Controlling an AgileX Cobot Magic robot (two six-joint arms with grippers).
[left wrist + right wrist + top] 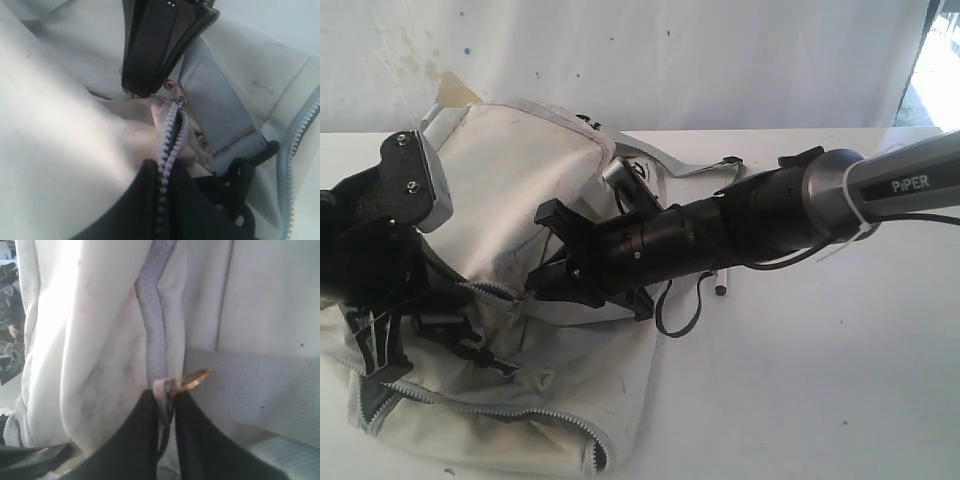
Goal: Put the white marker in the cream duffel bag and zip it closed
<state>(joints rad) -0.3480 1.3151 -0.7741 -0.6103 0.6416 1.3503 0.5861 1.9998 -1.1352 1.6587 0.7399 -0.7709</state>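
The cream duffel bag [520, 180] lies slumped at the table's left, its zipper partly open. The white marker [721, 282] lies on the table just right of the bag, mostly hidden under my right arm. My left gripper [460, 320] [162, 185] is shut on the bag's zipper edge, with the teeth running between its fingers. My right gripper [538, 285] [167, 400] reaches across the bag. It is closing on the zipper pull, a small tab with a gold ring [192, 379]. One right finger [150, 55] shows just beyond the zipper slider [175, 97].
A light grey strap [215, 110] [260, 385] crosses the bag beside the zipper, with a black buckle [240, 175] near it. A black cable [680, 310] loops below my right arm. The white table [820, 380] stretches to the right, and a white wall stands behind.
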